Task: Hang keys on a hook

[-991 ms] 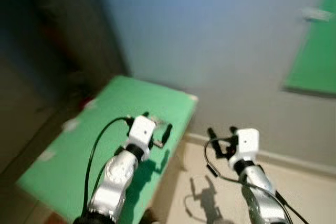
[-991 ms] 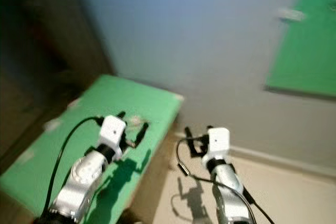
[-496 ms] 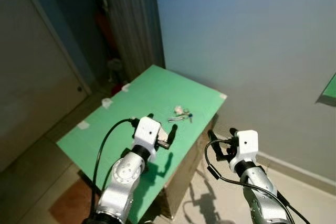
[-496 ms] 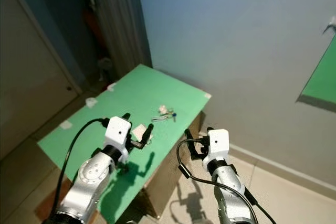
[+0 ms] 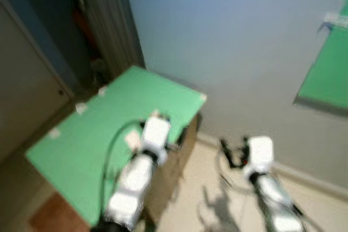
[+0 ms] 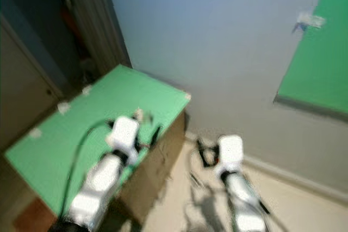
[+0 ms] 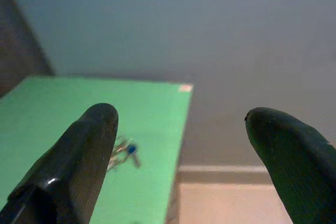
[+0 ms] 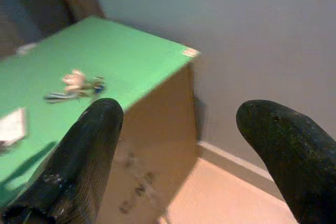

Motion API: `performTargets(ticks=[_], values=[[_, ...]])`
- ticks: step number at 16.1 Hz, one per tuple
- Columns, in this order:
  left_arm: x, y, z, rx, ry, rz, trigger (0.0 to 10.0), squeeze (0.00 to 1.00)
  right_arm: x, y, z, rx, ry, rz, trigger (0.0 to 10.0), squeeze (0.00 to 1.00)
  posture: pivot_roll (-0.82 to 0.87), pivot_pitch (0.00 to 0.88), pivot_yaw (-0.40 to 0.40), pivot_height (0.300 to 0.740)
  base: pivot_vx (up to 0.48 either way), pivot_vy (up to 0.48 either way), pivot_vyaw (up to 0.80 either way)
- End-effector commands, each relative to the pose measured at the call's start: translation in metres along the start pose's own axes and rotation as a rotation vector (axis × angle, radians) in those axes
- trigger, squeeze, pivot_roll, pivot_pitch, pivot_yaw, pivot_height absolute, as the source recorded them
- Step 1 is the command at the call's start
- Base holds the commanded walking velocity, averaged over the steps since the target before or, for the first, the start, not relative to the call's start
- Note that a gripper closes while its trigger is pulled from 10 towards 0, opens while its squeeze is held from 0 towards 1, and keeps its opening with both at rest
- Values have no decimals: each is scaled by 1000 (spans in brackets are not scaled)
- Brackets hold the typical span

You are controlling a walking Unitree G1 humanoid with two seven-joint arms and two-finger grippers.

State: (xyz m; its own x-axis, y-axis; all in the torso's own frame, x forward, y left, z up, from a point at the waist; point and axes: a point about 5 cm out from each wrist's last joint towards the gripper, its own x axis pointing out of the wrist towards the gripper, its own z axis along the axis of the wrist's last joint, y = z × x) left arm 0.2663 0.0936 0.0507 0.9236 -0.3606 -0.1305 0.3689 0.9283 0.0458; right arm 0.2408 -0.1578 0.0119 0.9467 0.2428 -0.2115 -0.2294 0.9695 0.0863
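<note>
Keys not yet picked up; nothing hung.
The keys (image 8: 76, 87) lie on the green desk (image 8: 131, 51) near its edge; both the left pincer (image 7: 178, 129) and right pincer (image 8: 178, 129) hover spread wide, empty. Grasping, carrying and hooking all remain.

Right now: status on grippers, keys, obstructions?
Left gripper open, over the green table. Right gripper open, off the table's edge. Keys lying on the table, not held. Nothing seen blocking them.
</note>
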Motion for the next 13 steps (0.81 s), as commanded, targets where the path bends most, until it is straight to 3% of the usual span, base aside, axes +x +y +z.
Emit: performTargets(ticks=[1, 5, 13], values=[[3, 1, 4, -13, -10, 16, 10000, 0, 1, -2, 4, -20, -11, 5, 10000, 0, -253, 37, 117, 740, 0, 0, 738], [3, 6, 4, 30, -1, 34, 10000, 0, 3, 1, 5, -22, -10, 20, 10000, 0, -246, 43, 112, 740, 0, 0, 731], [-3, 17, 1, 10, 9, 66, 10000, 0, 7, 2, 6, -30, -6, 42, 10000, 0, -224, 47, 106, 740, 0, 0, 701]])
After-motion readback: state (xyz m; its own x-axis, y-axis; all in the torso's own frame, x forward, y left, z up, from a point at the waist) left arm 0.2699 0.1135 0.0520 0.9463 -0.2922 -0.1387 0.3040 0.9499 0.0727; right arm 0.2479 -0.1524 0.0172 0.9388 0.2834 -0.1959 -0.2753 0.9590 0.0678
